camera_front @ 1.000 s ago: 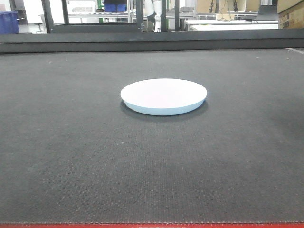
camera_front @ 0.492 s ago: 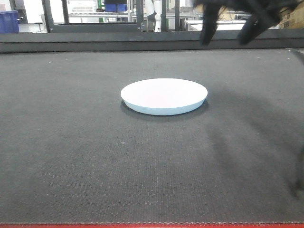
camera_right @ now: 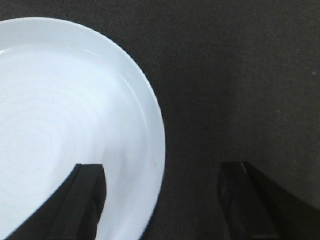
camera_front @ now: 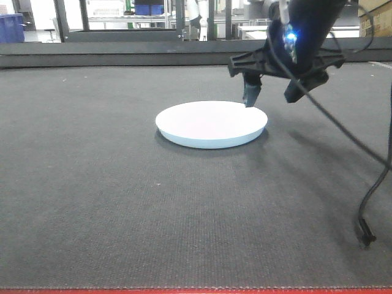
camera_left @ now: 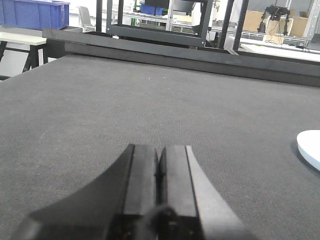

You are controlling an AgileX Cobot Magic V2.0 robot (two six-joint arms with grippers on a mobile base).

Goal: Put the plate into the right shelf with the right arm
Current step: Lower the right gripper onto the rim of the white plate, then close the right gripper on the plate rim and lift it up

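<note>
The white plate (camera_front: 211, 124) lies flat on the dark mat, near the middle of the front view. My right gripper (camera_front: 271, 100) hovers open just over the plate's right rim. In the right wrist view one finger stands over the plate (camera_right: 65, 115) and the other over the bare mat, so the rim passes between them under the right gripper (camera_right: 162, 167). Nothing is held. My left gripper (camera_left: 160, 150) is shut and empty, low over the mat, with the plate's edge (camera_left: 310, 147) far to its right. The right shelf is out of view.
The mat (camera_front: 92, 184) ends at a raised black ledge (camera_front: 122, 58) at the back and a red strip (camera_front: 184, 291) at the front. A black cable (camera_front: 367, 202) hangs from the right arm. Blue bins (camera_front: 11, 27) and benches stand beyond.
My right arm has come into view from the upper right and dropped to the plate's right rim, fingers apart. The plate has not moved.
</note>
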